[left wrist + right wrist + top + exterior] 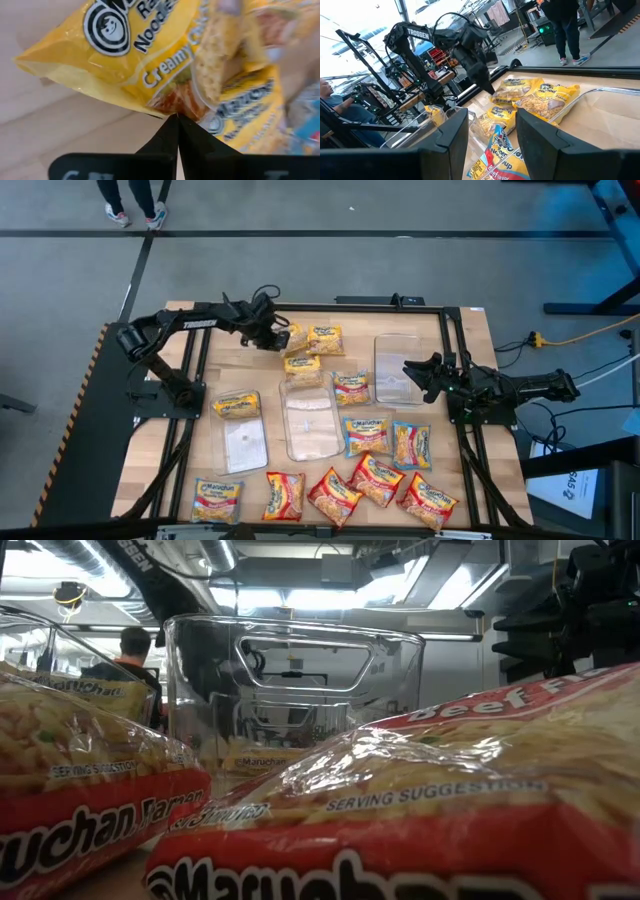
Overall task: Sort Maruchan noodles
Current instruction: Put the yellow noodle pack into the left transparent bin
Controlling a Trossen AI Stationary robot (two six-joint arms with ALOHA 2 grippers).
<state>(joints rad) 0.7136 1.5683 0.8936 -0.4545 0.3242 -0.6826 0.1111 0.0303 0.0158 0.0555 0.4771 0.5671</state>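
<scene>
Several Maruchan noodle packets lie on the wooden table [150,430]: yellow ones at the far middle, red and blue-edged ones toward the near edge. My left gripper [278,337] is at the far left of the yellow group, shut on a yellow Creamy Chicken packet [125,55], which also shows in the high view [296,338] and the right wrist view [512,90]. A second yellow packet [245,100] lies partly under it. My right gripper [420,375] waits open at the right, level above the table, its fingers [455,135] holding nothing. My left gripper pinches the yellow packet's sealed edge [167,112] between the tips of its two fingers. The fingers slant down at it from the table's left side. The gripped edge is raised off the wood, and the packet's other end overlaps the neighbouring yellow packet.
Three clear plastic trays stand mid-table: one at the left [243,442] with a yellow packet [237,406] at its far end, one in the middle [310,420], and one at the far right [397,365]. Red packets [340,495] crowd the near edge. A person stands beyond the table [567,30].
</scene>
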